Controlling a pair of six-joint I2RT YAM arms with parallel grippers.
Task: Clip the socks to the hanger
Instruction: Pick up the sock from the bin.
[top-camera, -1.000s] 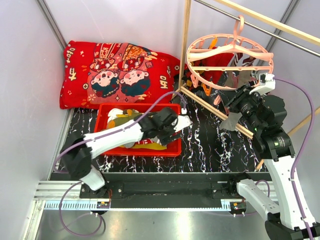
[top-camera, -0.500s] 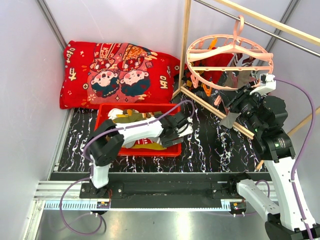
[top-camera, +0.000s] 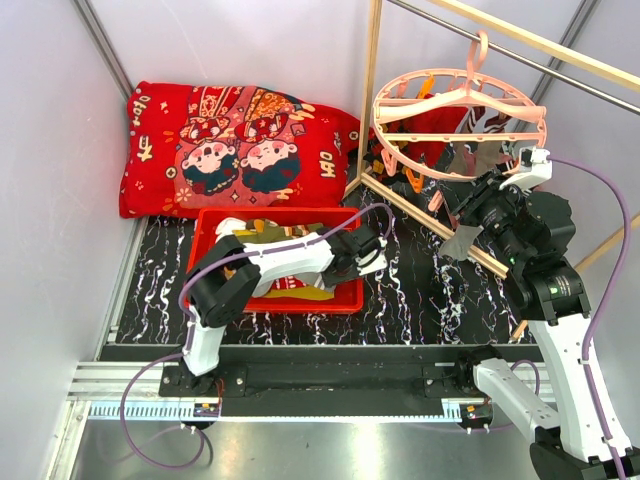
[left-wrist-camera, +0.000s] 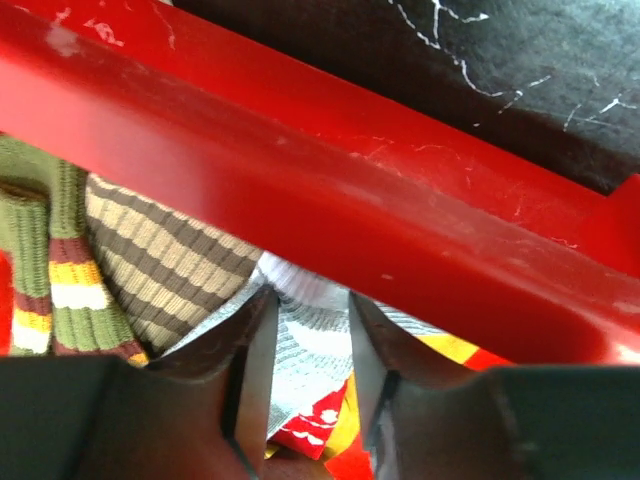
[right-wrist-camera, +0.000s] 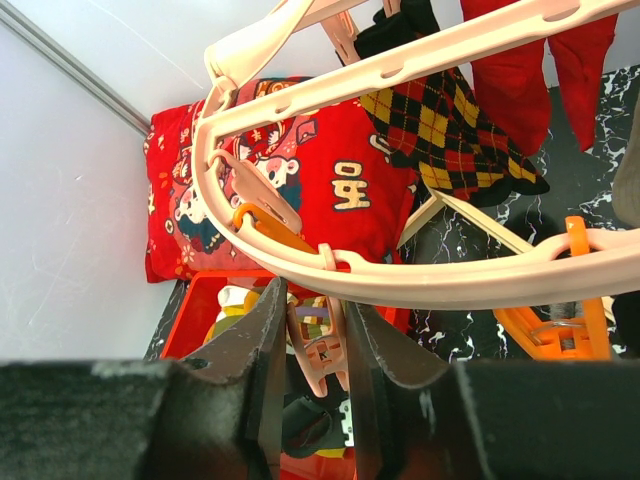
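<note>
The pale-pink ring hanger (top-camera: 385, 135) hangs at the back right with pink and orange clips. An argyle sock (right-wrist-camera: 450, 130) and a red sock (right-wrist-camera: 520, 80) are clipped to it. My right gripper (top-camera: 482, 198) is up at the ring's near rim (right-wrist-camera: 450, 280), its jaws (right-wrist-camera: 315, 300) shut on a dangling pink clip (right-wrist-camera: 322, 345). My left gripper (top-camera: 367, 246) is down in the right end of the red bin (top-camera: 300, 302). Its jaws (left-wrist-camera: 312, 315) are closing on a grey-and-white sock (left-wrist-camera: 305, 350). An olive-brown striped sock (left-wrist-camera: 160, 260) lies beside it.
The bin's red wall (left-wrist-camera: 350, 200) is very close in front of my left fingers. A red cartoon-print cushion (top-camera: 230, 140) lies behind the bin. Wooden rack poles (top-camera: 372, 90) stand between bin and hanger. An orange clip (right-wrist-camera: 560, 320) hangs to the right.
My left gripper has stayed at the bin's right end and dipped onto the socks. The right arm and hanger have barely moved.
</note>
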